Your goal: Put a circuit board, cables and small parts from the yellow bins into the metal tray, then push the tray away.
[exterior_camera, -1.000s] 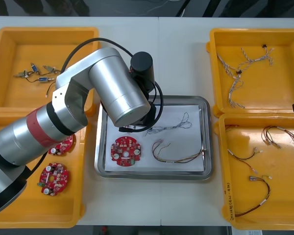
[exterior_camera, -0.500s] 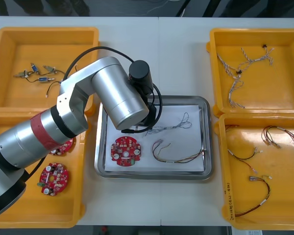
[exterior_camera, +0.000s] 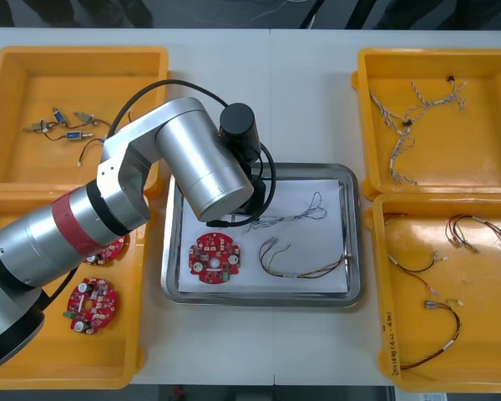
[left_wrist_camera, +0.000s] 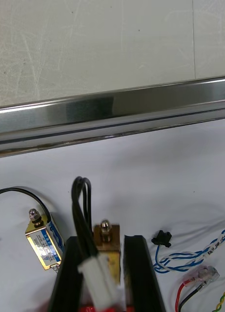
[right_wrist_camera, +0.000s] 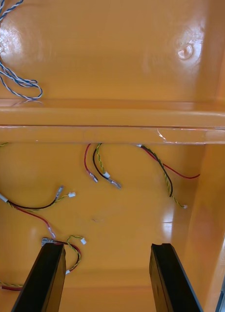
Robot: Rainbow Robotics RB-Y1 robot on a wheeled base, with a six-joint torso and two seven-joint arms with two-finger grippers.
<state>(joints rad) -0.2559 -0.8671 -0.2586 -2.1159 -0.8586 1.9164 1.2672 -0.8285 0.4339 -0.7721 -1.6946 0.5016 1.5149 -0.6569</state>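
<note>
Brassy, boxy small metal part let go between left jaws.

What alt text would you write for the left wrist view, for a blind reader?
The left gripper is letting go of a small metal part with a black cable, over the white inside of the metal tray. A second small metal part lies to one side, a blue and white cable to the other.

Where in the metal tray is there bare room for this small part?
Left gripper releases a small metal part over the shiny metal tray, beside a second small part. Bare lining: far right corner beyond the twisted blue and white cable, and along the far rim. Crowded: near half, round red circuit board and red and yellow cable. Right gripper: open over a yellow bin.
</note>
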